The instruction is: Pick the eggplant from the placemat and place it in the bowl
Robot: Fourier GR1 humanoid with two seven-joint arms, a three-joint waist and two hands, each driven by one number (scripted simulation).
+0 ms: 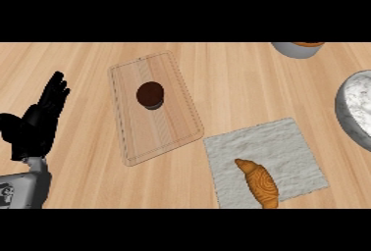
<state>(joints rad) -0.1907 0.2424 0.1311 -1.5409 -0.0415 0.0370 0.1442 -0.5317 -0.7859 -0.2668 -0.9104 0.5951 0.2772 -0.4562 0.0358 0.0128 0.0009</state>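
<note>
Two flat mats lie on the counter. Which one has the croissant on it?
The grey-white cloth placemat, nearer the right. The croissant lies on its lower part. The wooden board carries only a dark round thing.

The left hand (36, 122) rests open at the left edge, fingers up. To its right lies a wooden board (170, 132) with a dark round thing (150, 94) on it. Further right, a white mat (290, 152) carries an orange croissant (259, 183), and well beyond it a grey bowl (346, 110) shows at the right edge.
</note>
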